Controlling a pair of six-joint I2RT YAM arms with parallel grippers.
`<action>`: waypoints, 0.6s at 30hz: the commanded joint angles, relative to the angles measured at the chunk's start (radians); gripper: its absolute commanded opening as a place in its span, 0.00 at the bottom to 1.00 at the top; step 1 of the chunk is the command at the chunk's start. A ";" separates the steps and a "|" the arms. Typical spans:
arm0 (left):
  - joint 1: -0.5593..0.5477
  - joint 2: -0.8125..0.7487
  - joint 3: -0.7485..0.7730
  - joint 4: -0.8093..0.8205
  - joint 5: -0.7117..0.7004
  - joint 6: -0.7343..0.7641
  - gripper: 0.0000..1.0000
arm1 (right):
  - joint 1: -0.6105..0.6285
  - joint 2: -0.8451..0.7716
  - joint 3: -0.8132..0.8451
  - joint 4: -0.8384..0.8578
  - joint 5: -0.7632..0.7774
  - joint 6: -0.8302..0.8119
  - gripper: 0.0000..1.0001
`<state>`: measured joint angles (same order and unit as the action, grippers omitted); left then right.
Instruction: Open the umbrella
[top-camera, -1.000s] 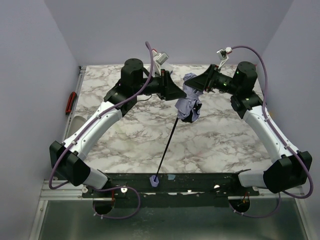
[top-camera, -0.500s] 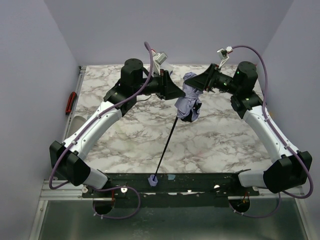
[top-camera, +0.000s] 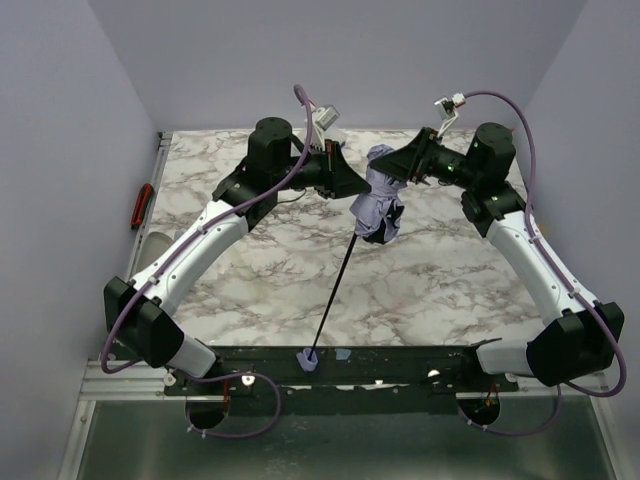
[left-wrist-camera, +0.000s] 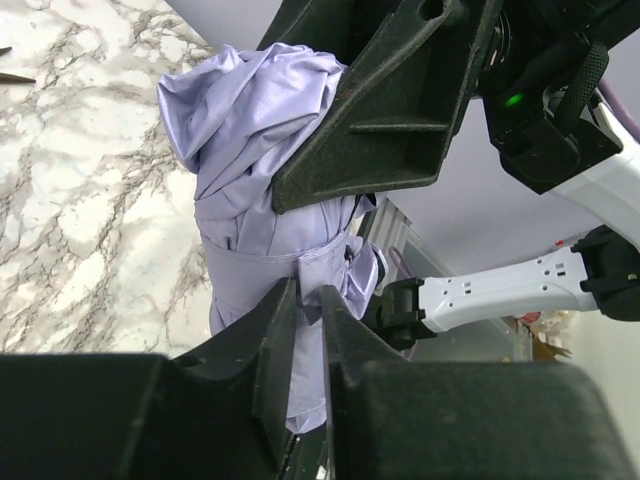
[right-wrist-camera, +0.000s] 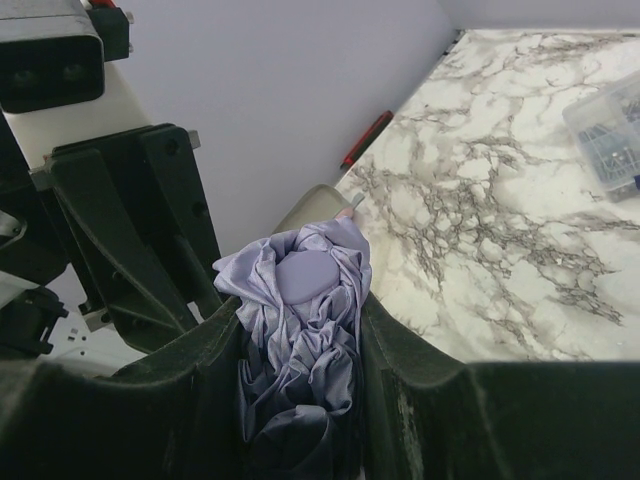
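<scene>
Top external view shows the umbrella not yet open: its lavender canopy is still a bunched bundle held up over the marble table. The black shaft is already drawn out and slants down to the handle knob near the front edge, so spreading the canopy is what remains. The right gripper clamps the bundle's upper end with its jaws part-spread against the fabric on both sides, while the left gripper meets it lower down, fingers nearly together and pinching a thin fold of fabric.
</scene>
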<state>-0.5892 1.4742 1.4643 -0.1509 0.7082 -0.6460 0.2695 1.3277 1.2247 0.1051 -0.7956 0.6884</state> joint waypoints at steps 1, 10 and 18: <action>-0.038 0.013 0.050 -0.010 -0.014 0.043 0.13 | 0.021 -0.004 0.011 0.013 0.039 0.001 0.01; -0.096 -0.004 0.080 0.066 0.090 0.103 0.00 | 0.029 0.004 0.015 -0.046 0.141 -0.028 0.01; -0.157 0.049 0.132 0.024 0.103 0.186 0.00 | 0.029 0.026 0.027 -0.021 0.197 0.000 0.01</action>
<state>-0.7113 1.4963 1.5276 -0.1505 0.7345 -0.5110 0.2924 1.3354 1.2251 0.0570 -0.6762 0.6655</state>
